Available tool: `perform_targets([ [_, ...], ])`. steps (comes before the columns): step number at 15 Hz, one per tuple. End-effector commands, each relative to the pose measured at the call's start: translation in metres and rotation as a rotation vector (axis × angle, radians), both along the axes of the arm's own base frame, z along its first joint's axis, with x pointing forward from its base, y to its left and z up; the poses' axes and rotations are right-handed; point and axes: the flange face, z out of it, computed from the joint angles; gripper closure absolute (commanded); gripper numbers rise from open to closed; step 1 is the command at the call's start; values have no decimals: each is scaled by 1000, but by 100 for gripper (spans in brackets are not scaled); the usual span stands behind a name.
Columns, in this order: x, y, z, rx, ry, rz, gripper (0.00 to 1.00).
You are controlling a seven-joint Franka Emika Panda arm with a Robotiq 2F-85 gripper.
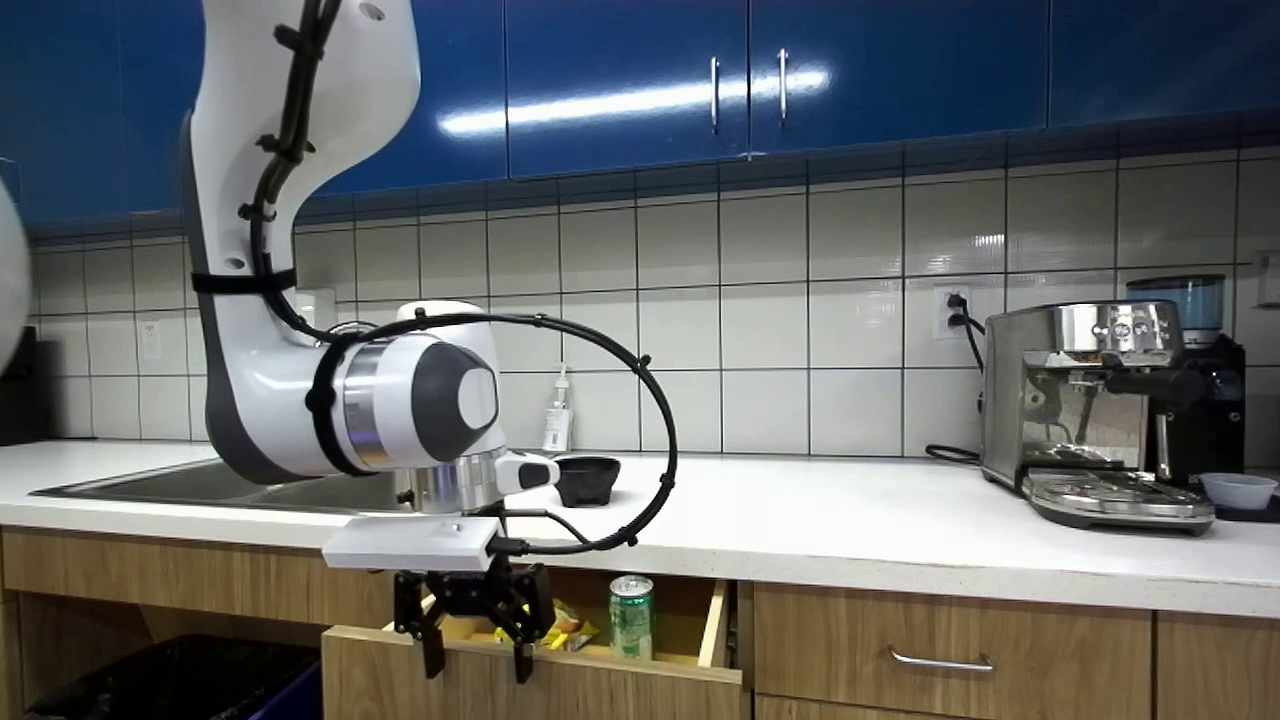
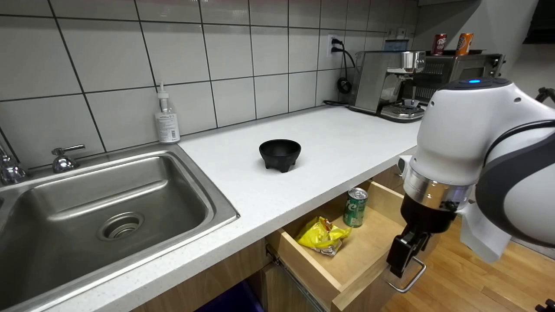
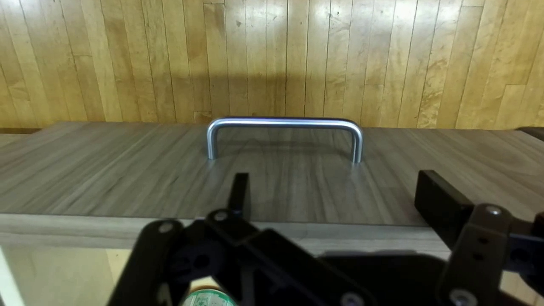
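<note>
You have the wooden drawer (image 2: 368, 247) out from under the worktop (image 2: 342, 134), with a green soda can (image 2: 355, 208) upright in it and a yellow snack bag (image 2: 323, 235) lying just beside; I'd call that part done. Your pincer (image 1: 478, 674) is spread wide and has hold of nothing; its fingertips (image 3: 241, 189) sit over the outer face of the drawer front (image 3: 314, 187). In the wrist view the metal bar handle (image 3: 284, 123) is beyond the fingertips, not between them; can't tell if either finger touches the wood. So, as I read it, no grip on drawer, handle or contents is made, and the drawer is well short of shut. Black footed bowl (image 2: 279, 152) is on the worktop, outside the drawer. Your count: one drawer out, one handle on it, one can and one bag inside, one bowl, one pump bottle (image 2: 167, 123), one sink (image 2: 223, 208), one espresso machine (image 1: 1080, 410), one coffee grinder (image 1: 1222, 410) beside that, one toaster oven (image 2: 459, 73) with two more cans above it: a dark red can (image 2: 439, 44) and an orange can (image 2: 464, 43). Makes three cans you can see, total.
</note>
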Motion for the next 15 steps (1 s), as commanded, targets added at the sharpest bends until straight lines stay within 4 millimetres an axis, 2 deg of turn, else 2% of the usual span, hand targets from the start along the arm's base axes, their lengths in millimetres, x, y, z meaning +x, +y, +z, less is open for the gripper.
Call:
perform_targets([
  [1, 24, -12, 1, -1, -40, -9, 0],
  [15, 70, -25, -3, -7, -71, -22, 0],
])
